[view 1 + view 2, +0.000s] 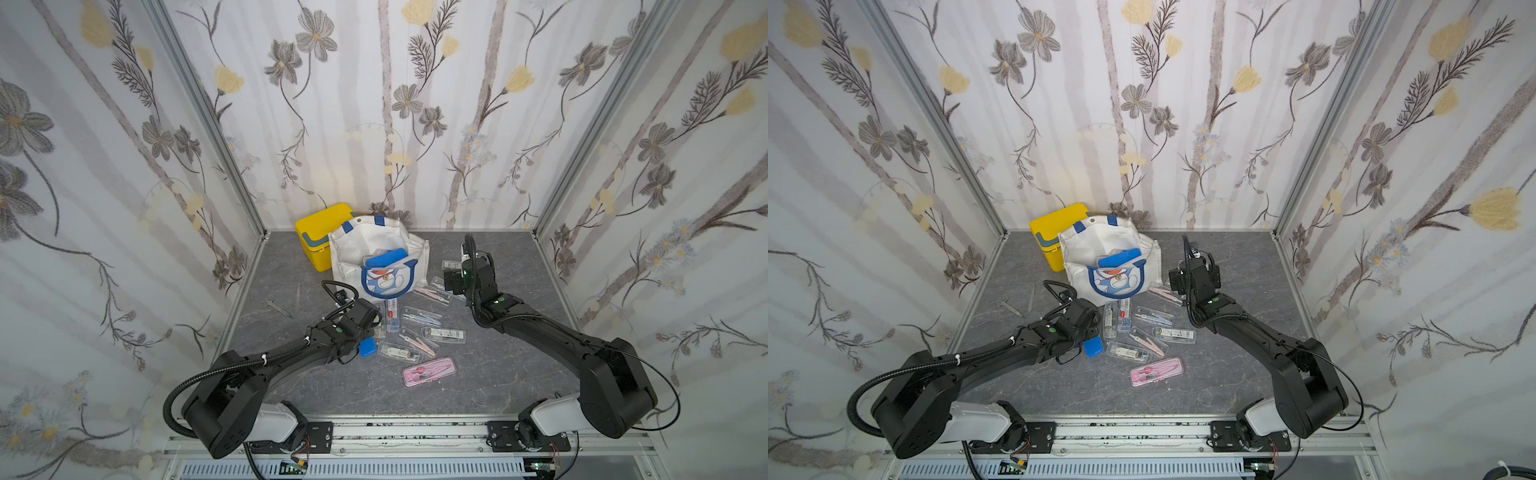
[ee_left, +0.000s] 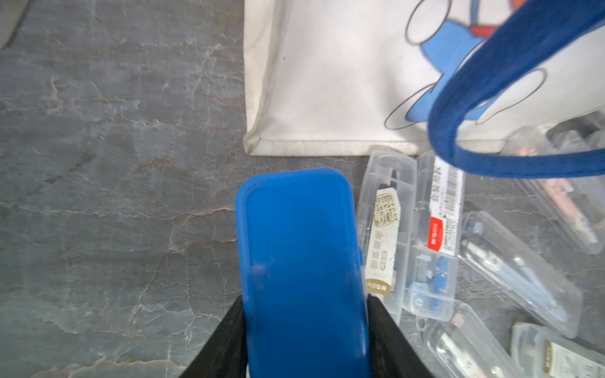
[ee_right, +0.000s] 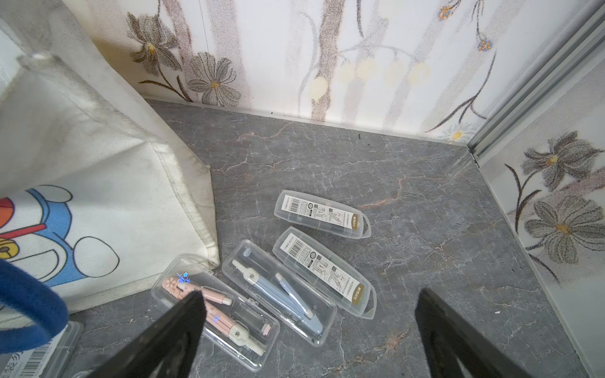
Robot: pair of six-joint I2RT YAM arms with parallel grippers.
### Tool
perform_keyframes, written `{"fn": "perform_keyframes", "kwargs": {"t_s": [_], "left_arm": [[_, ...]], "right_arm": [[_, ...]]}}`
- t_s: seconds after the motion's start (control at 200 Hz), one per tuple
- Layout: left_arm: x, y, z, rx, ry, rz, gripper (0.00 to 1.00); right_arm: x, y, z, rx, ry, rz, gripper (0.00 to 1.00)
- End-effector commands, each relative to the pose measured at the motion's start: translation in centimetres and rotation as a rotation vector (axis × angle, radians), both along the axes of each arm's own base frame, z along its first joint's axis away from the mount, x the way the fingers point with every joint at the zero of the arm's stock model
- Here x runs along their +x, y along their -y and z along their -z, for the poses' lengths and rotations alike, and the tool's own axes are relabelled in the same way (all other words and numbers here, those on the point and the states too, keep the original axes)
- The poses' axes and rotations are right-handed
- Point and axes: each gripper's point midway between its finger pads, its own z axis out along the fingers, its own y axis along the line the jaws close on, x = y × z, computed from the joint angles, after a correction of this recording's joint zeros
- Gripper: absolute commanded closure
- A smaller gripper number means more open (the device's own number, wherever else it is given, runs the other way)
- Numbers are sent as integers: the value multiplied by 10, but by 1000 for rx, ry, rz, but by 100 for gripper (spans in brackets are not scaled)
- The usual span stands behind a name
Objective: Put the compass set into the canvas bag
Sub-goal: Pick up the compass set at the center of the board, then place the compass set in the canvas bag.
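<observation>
Left tool (image 2: pixel 306 297) — low, astride blue case (image 2: pixel 298 245)

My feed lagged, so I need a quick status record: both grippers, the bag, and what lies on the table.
left gripper: shut on the blue case, in front of the canvas bag
right gripper: open, empty, above clear cases beside the bag
canvas bag: upright, mouth open
table: clear cases and a pink case lying loose
yellow box: at the back, next to the bag
</observation>
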Motion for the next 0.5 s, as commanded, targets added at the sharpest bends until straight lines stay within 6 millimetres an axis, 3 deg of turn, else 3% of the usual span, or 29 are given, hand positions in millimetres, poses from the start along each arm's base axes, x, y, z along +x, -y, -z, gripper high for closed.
{"fn": "perform_keyframes", "kwargs": {"t_s": [0.0,0.495], "left_arm": [[3,-14,-27,9,89,-41,54],[18,-28,-175,-38,451,-31,53]], "right_arm": [[3,0,-7,24,33,12,0],[6,9,-6,25,36,30,0]]}}
